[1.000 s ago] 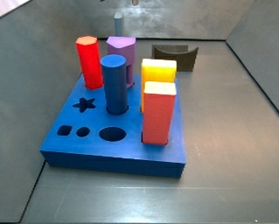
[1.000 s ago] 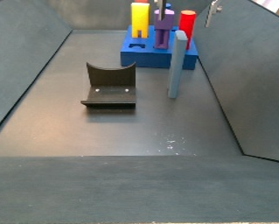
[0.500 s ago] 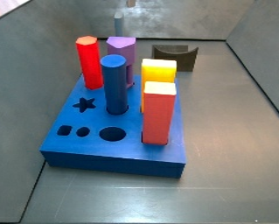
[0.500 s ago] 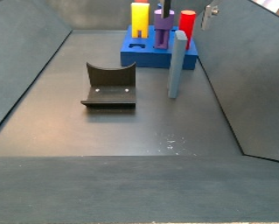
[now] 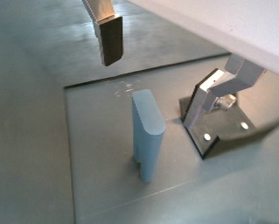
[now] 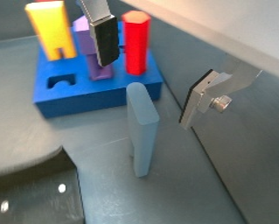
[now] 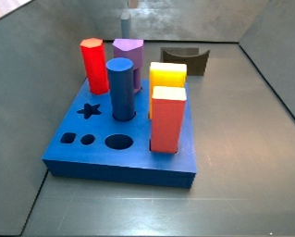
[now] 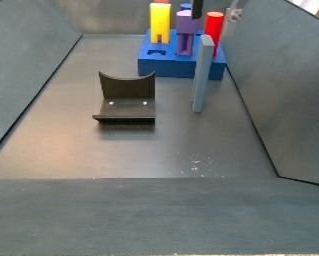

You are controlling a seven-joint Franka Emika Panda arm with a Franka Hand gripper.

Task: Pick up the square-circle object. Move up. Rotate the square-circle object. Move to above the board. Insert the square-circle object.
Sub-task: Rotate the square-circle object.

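In both wrist views the tall pale grey-blue block with two legs (image 5: pixel 148 136) stands upright on the floor. The gripper (image 5: pixel 110 48) hangs above it, not touching, and both fingers show, wide apart. In a side view the block sits near the far right edge, just beside the thick bright-blue board with holes (image 8: pixel 162 68), and it has not moved, so I think the pick-up has not started.

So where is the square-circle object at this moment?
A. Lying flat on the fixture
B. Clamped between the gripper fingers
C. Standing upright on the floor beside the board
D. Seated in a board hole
C: the square-circle object stands upright on the floor beside the board, apart from the gripper, whose fingers hang above it.
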